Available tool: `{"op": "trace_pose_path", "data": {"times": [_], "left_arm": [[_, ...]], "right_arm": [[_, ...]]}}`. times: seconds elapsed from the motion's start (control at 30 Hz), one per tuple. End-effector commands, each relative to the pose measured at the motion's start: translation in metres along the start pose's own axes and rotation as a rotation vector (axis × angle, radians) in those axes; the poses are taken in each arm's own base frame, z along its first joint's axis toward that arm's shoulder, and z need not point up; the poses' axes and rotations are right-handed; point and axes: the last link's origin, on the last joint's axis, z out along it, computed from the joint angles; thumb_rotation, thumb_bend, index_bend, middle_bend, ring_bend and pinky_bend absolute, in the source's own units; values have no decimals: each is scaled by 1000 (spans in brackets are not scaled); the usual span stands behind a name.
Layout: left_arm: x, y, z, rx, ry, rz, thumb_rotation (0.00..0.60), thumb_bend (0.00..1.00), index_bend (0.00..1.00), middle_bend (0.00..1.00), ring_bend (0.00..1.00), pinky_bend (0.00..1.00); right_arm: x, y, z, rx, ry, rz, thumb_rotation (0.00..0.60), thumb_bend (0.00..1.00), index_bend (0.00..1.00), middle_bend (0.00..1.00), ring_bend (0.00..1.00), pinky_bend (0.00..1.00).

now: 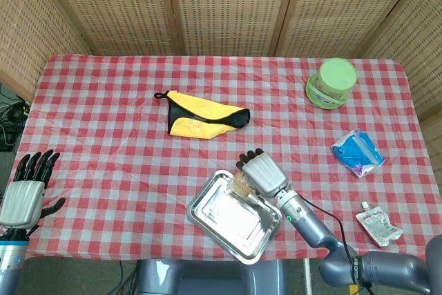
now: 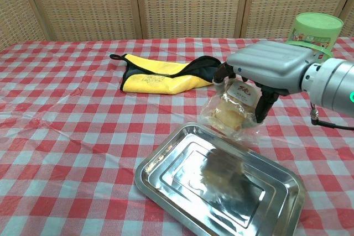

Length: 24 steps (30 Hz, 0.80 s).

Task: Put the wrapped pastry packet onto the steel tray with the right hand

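Observation:
My right hand grips the wrapped pastry packet from above, holding it in the air just over the far edge of the steel tray. The clear wrapper shows a pale pastry and a label inside. The tray sits near the table's front edge, and the packet's reflection shows in its shiny bottom. My left hand hangs off the table's left front corner, fingers spread, holding nothing.
A yellow and black cloth lies behind the tray. A green lidded tub stands at the back right. A blue packet and a small pouch lie along the right side.

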Motion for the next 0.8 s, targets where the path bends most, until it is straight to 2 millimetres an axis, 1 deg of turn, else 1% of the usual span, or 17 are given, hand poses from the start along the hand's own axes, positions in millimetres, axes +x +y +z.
{"op": "trace_pose_path", "data": {"times": [0.03,0.13,0.3,0.37,0.43,0.47,0.5,0.53,0.6,0.63,0.7,0.8], "left_arm": [[1,0,-1,-1,6,-3,600,175,0,0,0,0],[2,-1,-1,0,4,-6,600,175,0,0,0,0],[2,0,-1,-1,6,-5,600,175,0,0,0,0],[1,0,-1,0,5,-4,600,175,0,0,0,0],[1,0,-1,1,4,-4,600,175,0,0,0,0],[1,0,-1,1,4,-4,600,175,0,0,0,0],[2,0,-1,1,4,-4,600,174,0,0,0,0],[2,0,-1,1,5,-5,600,175,0,0,0,0],[2,0,-1,1,4,-4,600,175,0,0,0,0],[1,0,-1,1,4,-4,600,175,0,0,0,0],[1,0,-1,1,0,-1,600,175,0,0,0,0],[0,0,-1,0,-3,3,600,175,0,0,0,0]], "right_arm": [[0,-22,-13,63,12,15,600,104,574,425,378,428],[-1,-33,-19,90,17,38,600,104,571,421,378,427],[-4,-42,-23,122,10,46,600,103,547,402,363,420],[-6,-43,-23,124,1,44,600,100,504,367,331,372],[-8,-42,-23,118,-21,41,600,92,392,267,238,232],[-10,-41,-23,111,-44,37,600,91,346,224,195,185],[-11,-40,-23,107,-55,36,600,90,278,160,127,131],[-12,-39,-23,101,-69,32,600,89,220,100,66,99],[-12,-37,-23,90,-84,25,600,88,138,27,10,50],[-13,-37,-23,86,-89,23,600,88,93,6,0,25],[-14,-35,-25,69,-113,22,600,88,45,0,0,0],[-14,-34,-26,45,-149,17,600,88,30,0,0,0]]}}
